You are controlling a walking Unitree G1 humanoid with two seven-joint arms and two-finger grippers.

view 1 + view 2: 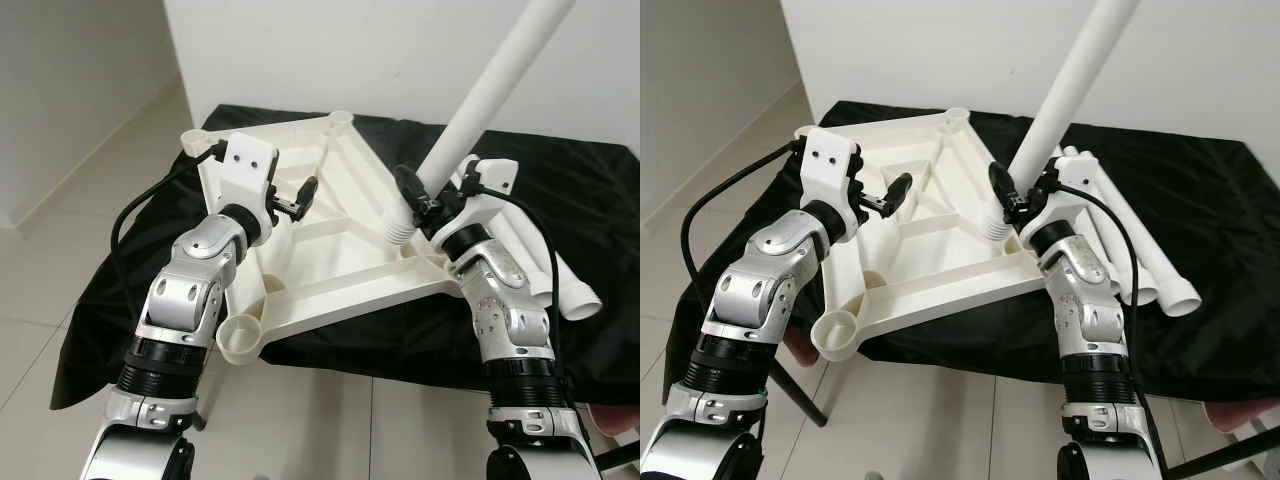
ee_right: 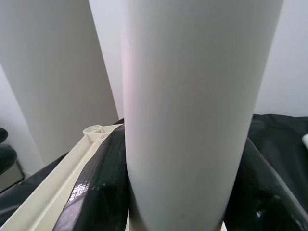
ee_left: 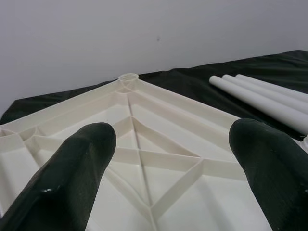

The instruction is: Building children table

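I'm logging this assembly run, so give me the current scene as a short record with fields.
surface: black cloth
tabletop: white tabletop lying underside up, ribs showing
held part: table leg, tilted, threaded end at the tabletop's corner
right end effector: shut on the leg
left end effector: open above the tabletop's ribs
spares: spare legs lying on the cloth

Two silver, segmented robot arms with black ribbed collars at the joints. Each ends in a white wrist housing; the left one shows small dark screw holes. A left pincer (image 1: 300, 197) and right pincer (image 1: 418, 193) have long black fingers. Black cables loop alongside both arms.
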